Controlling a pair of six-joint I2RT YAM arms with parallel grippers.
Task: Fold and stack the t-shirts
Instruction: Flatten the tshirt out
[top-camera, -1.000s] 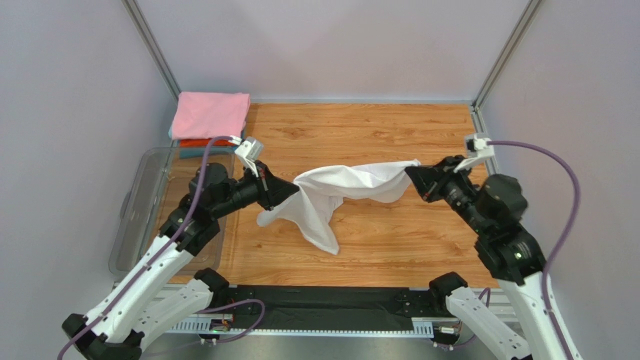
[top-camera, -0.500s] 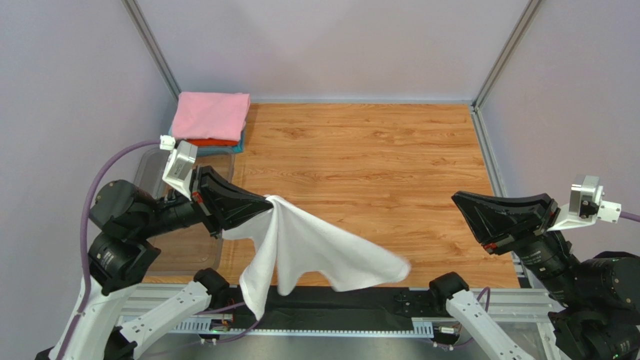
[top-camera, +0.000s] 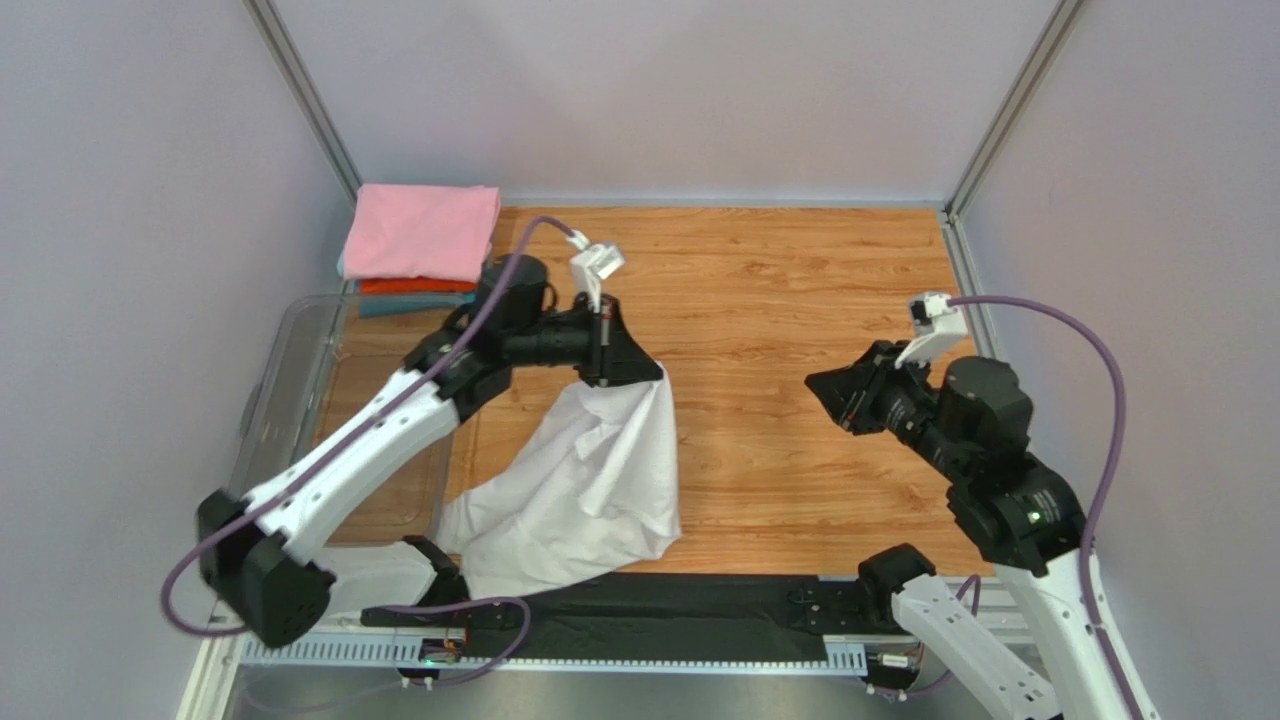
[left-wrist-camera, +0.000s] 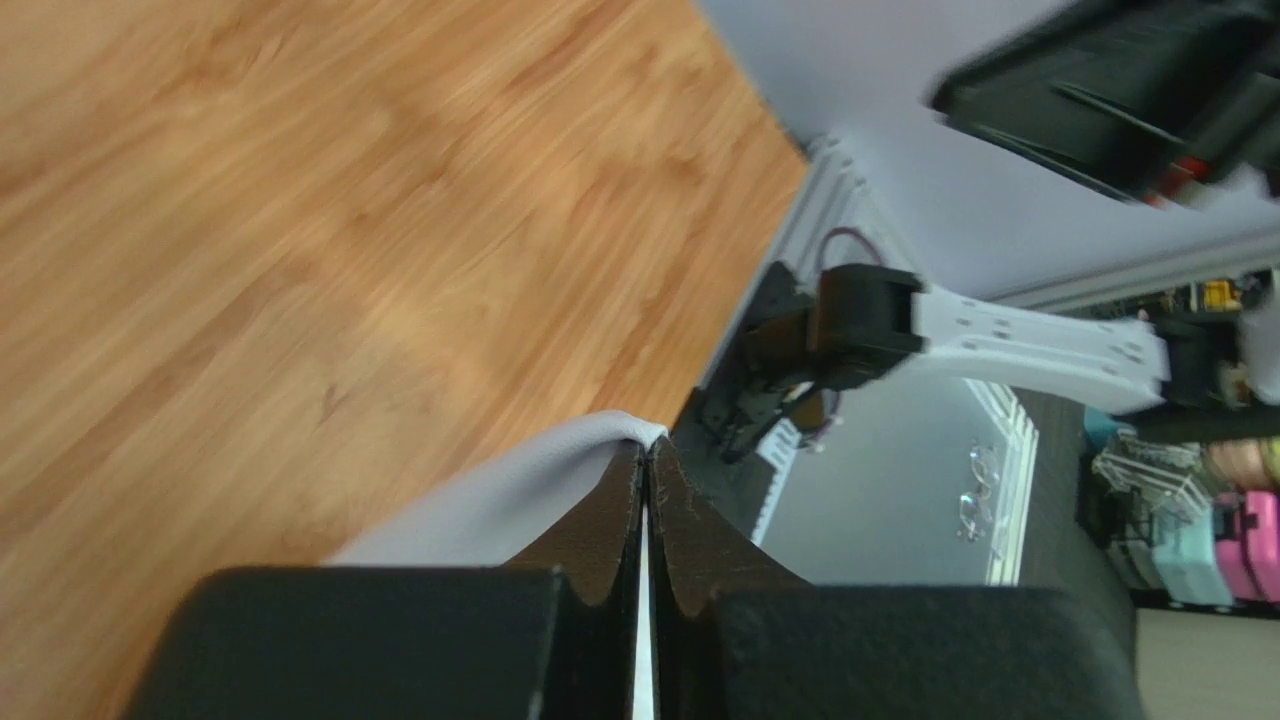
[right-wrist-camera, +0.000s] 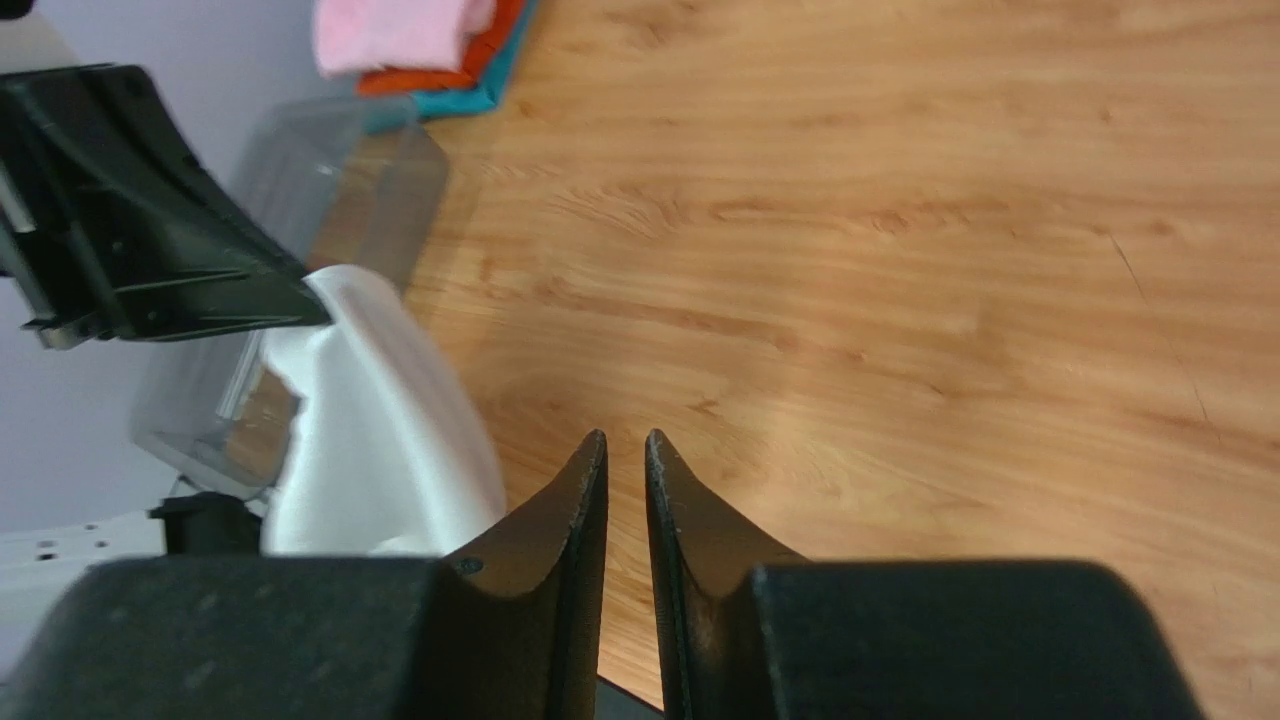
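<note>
A: Look, your left hand (left-wrist-camera: 648, 450) is shut tight on the white t-shirt (top-camera: 579, 480). You can see a bit of white cloth pinched between its two fingers.

B: Yes, and you are holding that hand up over the wooden table (top-camera: 781, 285), a little to the right of the clear plastic bin (top-camera: 286, 390).

A: The white shirt hangs down from your hand like a floppy flag. Its low end lies bunched on the table, just beside the bin's near right corner. It reaches the table's near edge there.

B: Now your right hand (right-wrist-camera: 627, 438). It is open only a tiny crack. There is nothing between its fingers.

A: That hand is far off to the right of the bin. It is well apart from the white shirt and does not touch it. Its tips point back toward the bin's side of the table.

B: Just behind the bin you have a pile of folded shirts. The pink t-shirt (top-camera: 421, 228) is on top.

A: Under it you can see the edge of the orange-red t-shirt (top-camera: 406, 285). The teal t-shirt (top-camera: 394, 306) is at the bottom, and only a thin strip of it peeks out.

B: The pile sits in the table's far corner, right where the two walls meet behind the bin.
</note>
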